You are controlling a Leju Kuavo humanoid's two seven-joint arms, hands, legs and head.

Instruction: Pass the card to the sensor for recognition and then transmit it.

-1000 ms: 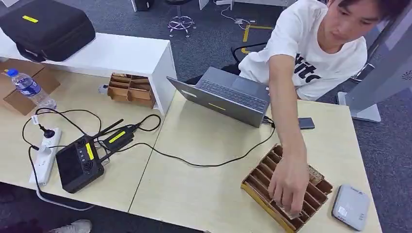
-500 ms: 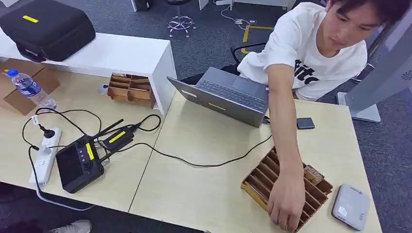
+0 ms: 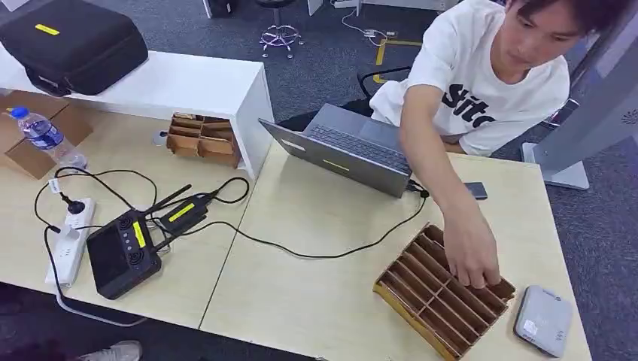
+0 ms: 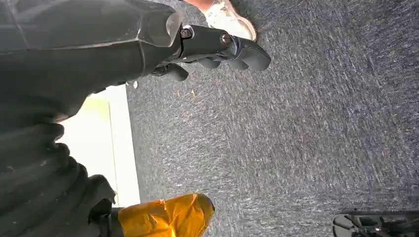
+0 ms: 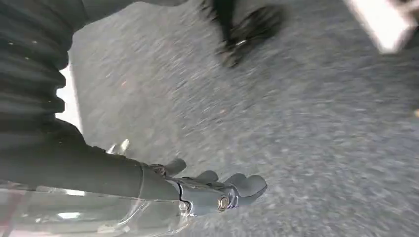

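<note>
Person's hand (image 3: 472, 252) in the slotted tray (image 3: 429, 301) overhead; left hand (image 4: 217, 47) and right hand (image 5: 212, 190) empty, fingers loosely apart above carpet.

The desk (image 3: 316, 248) looks like pale wood, smooth and a little shiny. The tray (image 3: 436, 297) under the person's hand (image 3: 472, 254) is brown cardboard, dull and rough at the edges. The sensor (image 3: 543, 320) just beside the tray is smooth grey plastic. The laptop (image 3: 342, 147) looks like matt grey metal. The floor (image 4: 306, 138) under the left hand (image 4: 217, 49) is rough grey carpet. That hand is dark, smooth plastic.
</note>
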